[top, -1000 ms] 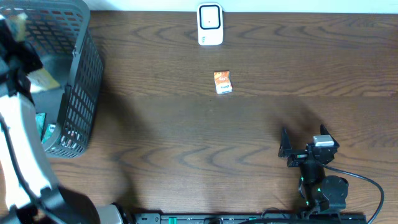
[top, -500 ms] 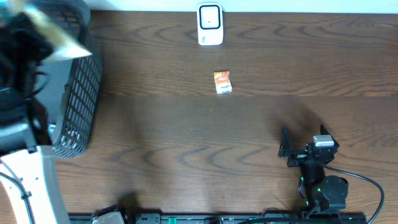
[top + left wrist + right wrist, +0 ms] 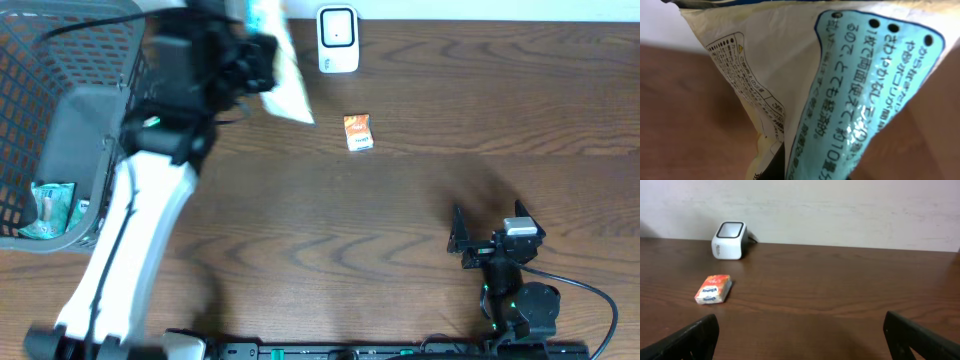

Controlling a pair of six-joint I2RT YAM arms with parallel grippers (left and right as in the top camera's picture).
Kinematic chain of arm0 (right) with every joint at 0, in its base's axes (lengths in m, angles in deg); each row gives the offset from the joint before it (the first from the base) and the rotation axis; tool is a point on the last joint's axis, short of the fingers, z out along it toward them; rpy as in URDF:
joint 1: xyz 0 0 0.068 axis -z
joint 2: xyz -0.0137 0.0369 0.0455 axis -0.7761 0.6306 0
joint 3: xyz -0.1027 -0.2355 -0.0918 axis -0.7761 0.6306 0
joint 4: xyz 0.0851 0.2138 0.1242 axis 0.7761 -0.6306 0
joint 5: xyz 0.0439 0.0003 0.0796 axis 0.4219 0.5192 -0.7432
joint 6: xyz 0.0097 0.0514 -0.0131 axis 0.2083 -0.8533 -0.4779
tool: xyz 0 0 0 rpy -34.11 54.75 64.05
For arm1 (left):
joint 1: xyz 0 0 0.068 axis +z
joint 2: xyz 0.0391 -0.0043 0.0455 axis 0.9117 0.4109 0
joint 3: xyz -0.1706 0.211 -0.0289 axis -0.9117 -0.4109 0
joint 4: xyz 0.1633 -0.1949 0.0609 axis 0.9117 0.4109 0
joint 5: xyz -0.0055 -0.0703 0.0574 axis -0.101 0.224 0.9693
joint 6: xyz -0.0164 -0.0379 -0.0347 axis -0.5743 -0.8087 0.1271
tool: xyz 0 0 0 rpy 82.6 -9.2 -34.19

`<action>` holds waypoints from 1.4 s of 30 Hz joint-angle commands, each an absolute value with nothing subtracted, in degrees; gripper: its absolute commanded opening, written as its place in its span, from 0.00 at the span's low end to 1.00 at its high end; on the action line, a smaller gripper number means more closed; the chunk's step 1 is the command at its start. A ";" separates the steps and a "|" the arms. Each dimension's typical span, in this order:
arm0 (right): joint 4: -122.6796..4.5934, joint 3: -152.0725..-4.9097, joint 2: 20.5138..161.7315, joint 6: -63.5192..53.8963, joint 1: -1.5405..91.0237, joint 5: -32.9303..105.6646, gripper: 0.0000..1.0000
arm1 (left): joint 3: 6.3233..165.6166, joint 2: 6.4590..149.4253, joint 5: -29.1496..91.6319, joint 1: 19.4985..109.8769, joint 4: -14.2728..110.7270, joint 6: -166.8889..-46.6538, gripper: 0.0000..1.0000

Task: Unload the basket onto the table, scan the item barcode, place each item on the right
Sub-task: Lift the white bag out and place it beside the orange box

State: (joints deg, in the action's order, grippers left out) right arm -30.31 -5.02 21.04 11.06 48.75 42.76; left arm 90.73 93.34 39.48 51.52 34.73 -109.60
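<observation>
The left claw (image 3: 258, 66) is pressed together on one end of a crinkled cream-white plastic pouch with a light-blue printed panel (image 3: 286, 88). It holds the pouch up over the far part of the dark brown wooden table (image 3: 400, 200). From overhead the pouch slants down and to the right from the claw. Its upper end is just left of the small white barcode scanner with a dark window (image 3: 338, 38), and its lower corner points toward the small orange rectangular packet (image 3: 358, 132). In the left wrist view the pouch (image 3: 790, 75) fills just over half the frame. A blue panel of Japanese text runs down one side, black fine print down the other, and the tabletop is blurred behind. The claw's own fingers cannot be made out there.

Left of the arm sits a grey plastic mesh basket (image 3: 40, 50) with a teal packet (image 3: 55, 205) lying in its near corner.

The right claw (image 3: 488, 222) sits low at the near right of the table, well apart from everything else, with its fingers spread wide and nothing between them. Its wrist view looks out between the two dark fingertips, with the claw (image 3: 800, 322) facing the bare back edge and the scanner (image 3: 730, 240) off to the left. The orange packet (image 3: 713, 289) lies flat on the wood in front of the scanner.
</observation>
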 commanded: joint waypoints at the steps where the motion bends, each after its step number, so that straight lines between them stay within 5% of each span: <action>1: -30.55 -4.95 20.73 11.08 48.99 42.78 0.99 | 91.39 100.60 40.64 47.85 34.03 -110.10 0.07; 5: -30.57 -4.95 20.73 11.08 48.99 42.78 0.99 | 91.39 109.62 52.70 44.90 33.99 -110.08 0.08; 10: -30.55 -4.95 20.73 11.08 48.99 42.76 0.99 | 91.39 117.01 52.90 43.17 32.68 -110.10 0.08; 16: -30.55 -4.95 20.73 11.08 48.99 42.76 0.99 | 91.39 120.73 50.32 40.63 32.76 -110.08 0.48; 28: -30.55 -4.95 20.73 11.06 48.99 42.78 0.99 | 91.50 111.92 51.39 40.18 33.18 -101.78 0.47; 36: -30.57 -4.95 20.73 11.08 48.99 42.76 0.99 | 91.50 104.16 70.65 41.97 33.16 -101.36 0.48; 42: -30.55 -4.95 20.73 11.08 48.99 42.78 0.99 | 91.50 98.08 75.17 46.73 34.03 -86.54 0.52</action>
